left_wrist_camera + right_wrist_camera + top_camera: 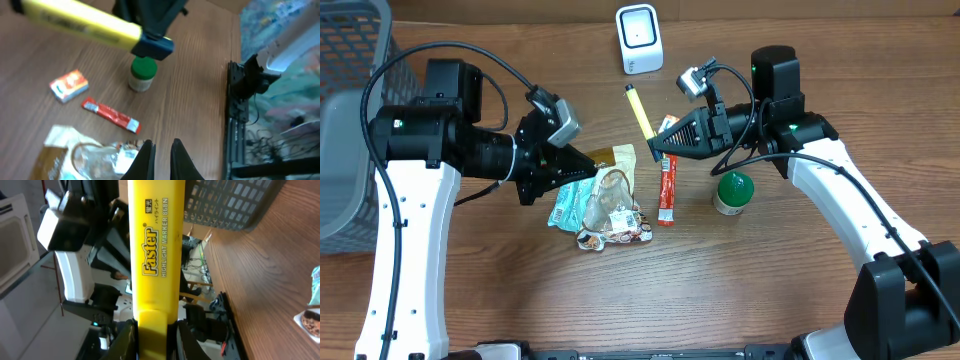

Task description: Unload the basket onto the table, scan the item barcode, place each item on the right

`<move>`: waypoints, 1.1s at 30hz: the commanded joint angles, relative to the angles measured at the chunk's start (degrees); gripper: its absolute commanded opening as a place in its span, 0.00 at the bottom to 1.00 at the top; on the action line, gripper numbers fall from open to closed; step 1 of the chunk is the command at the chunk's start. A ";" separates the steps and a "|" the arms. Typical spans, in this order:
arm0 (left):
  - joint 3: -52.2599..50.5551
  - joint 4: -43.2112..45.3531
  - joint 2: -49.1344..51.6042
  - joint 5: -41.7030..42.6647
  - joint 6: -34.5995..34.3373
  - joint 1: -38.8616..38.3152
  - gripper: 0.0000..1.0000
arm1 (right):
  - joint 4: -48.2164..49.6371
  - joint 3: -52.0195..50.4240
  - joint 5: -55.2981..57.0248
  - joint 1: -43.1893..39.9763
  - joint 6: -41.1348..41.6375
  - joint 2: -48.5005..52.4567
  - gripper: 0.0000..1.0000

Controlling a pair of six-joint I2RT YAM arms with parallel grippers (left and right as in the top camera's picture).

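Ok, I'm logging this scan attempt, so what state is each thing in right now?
highlighter: lifted, held by the right gripper.
right gripper: shut on the highlighter.
left gripper: shut, over the snack packets; grip unclear.
jar: upright, green lid on.
red stick packet: lying flat.
scanner: standing, untouched.

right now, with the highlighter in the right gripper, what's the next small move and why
Probably swing the right gripper toward the white scanner, rolling the yellow Faster highlighter. It is gripped and lifted, the scanner stands beyond its tip, and the wrist view shows only the brand print, no barcode.
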 commanded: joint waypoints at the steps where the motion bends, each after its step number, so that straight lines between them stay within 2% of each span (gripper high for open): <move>1: 0.68 -0.07 -0.66 3.52 8.07 0.04 0.04 | 5.16 -0.09 -1.88 -0.28 9.38 -1.70 0.03; 5: 0.63 0.55 -0.63 0.55 7.89 0.04 0.04 | 17.68 -0.09 -1.88 -0.28 20.20 -1.70 0.03; 7: 0.63 1.42 -0.55 -4.07 4.20 0.07 0.04 | 23.89 -0.09 -1.86 -0.28 24.15 -1.70 0.03; 9: 0.63 5.14 -0.31 -9.01 -5.88 0.20 0.04 | 28.59 -0.09 -1.88 -0.28 26.64 -1.70 0.03; 12: 0.63 11.39 0.02 -18.40 -20.20 0.87 0.05 | 29.00 -0.09 -1.86 -0.26 26.64 -1.70 0.03; 15: 0.63 17.35 0.66 -36.44 -39.54 1.62 0.06 | 28.41 -0.09 -1.86 -0.26 26.64 -1.70 0.03; 17: 0.63 18.93 1.29 -47.25 -50.01 2.16 0.05 | 28.41 -0.09 -1.86 -0.26 26.60 -1.70 0.03; 19: 0.63 19.52 2.12 -53.29 -55.58 2.69 0.04 | 28.44 -0.09 -1.86 -0.26 26.51 -1.70 0.04; 22: 0.63 19.89 3.23 -56.04 -57.99 3.17 0.07 | 28.59 -0.09 -1.86 -0.26 26.14 -1.70 0.04; 24: 0.63 20.13 3.87 -58.51 -58.95 3.54 0.17 | 29.75 -0.09 -1.86 -0.26 26.23 -1.70 0.03; 26: 0.63 21.05 4.42 -61.70 -61.09 4.15 0.35 | 34.29 0.13 -1.86 0.15 27.93 -1.70 0.03; 28: 0.63 22.47 5.01 -63.60 -62.42 4.92 0.53 | 41.18 1.18 -1.86 0.37 34.16 -1.70 0.04; 29: 0.63 23.32 5.29 -64.06 -62.97 5.46 0.67 | 44.98 2.01 -1.86 0.37 37.51 -1.70 0.04; 30: 0.63 24.17 5.42 -63.93 -63.23 6.12 0.90 | 49.31 3.34 -1.86 0.33 41.42 -1.68 0.03; 31: 0.63 24.85 5.55 -63.95 -63.89 6.78 1.00 | 52.39 4.79 -1.86 0.09 44.41 -1.66 0.04; 33: 0.63 26.23 5.57 -63.71 -65.24 8.33 1.00 | 55.56 8.98 -1.86 -0.74 48.06 -1.66 0.04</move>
